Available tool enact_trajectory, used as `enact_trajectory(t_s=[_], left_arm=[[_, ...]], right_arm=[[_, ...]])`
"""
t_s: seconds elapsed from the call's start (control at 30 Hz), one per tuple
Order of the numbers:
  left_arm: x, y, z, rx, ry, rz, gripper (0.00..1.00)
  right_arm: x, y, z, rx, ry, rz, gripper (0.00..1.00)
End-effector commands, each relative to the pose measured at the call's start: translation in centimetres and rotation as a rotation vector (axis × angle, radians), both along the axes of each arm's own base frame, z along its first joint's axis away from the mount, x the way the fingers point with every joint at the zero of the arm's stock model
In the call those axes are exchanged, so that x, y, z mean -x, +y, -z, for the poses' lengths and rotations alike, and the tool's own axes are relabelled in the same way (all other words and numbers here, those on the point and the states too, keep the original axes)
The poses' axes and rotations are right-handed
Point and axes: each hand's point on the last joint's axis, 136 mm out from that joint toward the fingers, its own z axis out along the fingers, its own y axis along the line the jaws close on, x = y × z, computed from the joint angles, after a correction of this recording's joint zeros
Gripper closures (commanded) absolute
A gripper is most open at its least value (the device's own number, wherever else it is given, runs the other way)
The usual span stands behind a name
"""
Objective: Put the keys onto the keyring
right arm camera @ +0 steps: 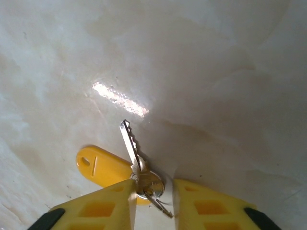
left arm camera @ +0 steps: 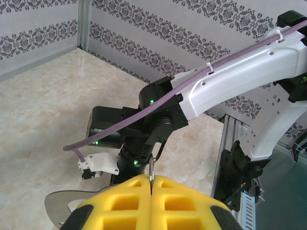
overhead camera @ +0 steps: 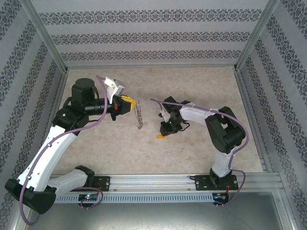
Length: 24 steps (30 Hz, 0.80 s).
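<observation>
Two grippers worked over the pale marbled table (overhead camera: 192, 86), well apart from each other. The left gripper (overhead camera: 133, 102) pointed across the table toward the right arm (left arm camera: 230, 86), its yellow fingers (left arm camera: 120, 206) pressed flat together. They were clamped on a thin silvery strip standing up from the seam between them, which looked like the keyring (left arm camera: 151, 171) seen edge-on. In the top view, a chain (overhead camera: 139, 117) formed a jagged silver string running from just beside that gripper's tip toward the near edge. The string dangled in the air. The right gripper (right arm camera: 153, 186) pointed down at the table near its middle, jaws apart, straddling the round head of a single key (right arm camera: 130, 143). The left finger appeared to touch that head, and a sliver of table showed between the head and the right finger, so nothing was gripped. The key's toothed blade pointed away from the fingers and lay flat on the surface. A yellow tag (right arm camera: 103, 166) lay just beside this key, its rounded end with a small hole pointing away from the key's head and its other end tucked under that head.
</observation>
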Motion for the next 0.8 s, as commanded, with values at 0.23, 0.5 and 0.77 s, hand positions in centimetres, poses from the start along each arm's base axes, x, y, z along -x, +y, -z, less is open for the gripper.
enact_trajectory(t_s=[0.23, 0.5, 0.77], left_arm=[[-0.68, 0.01, -0.98, 0.023, -0.035, 0.001, 1.00], [-0.93, -0.07, -0.98, 0.023, -0.033, 0.003, 1.00], [-1.19, -0.05, -0.94, 0.021, -0.033, 0.002, 1.00]], right_arm=[[0.58, -0.51, -0.51, 0.004, 0.010, 0.000, 0.81], [0.74, -0.73, -0.41, 0.006, 0.013, 0.000, 0.86], [0.71, -0.83, -0.67, 0.001, 0.007, 0.001, 0.91]])
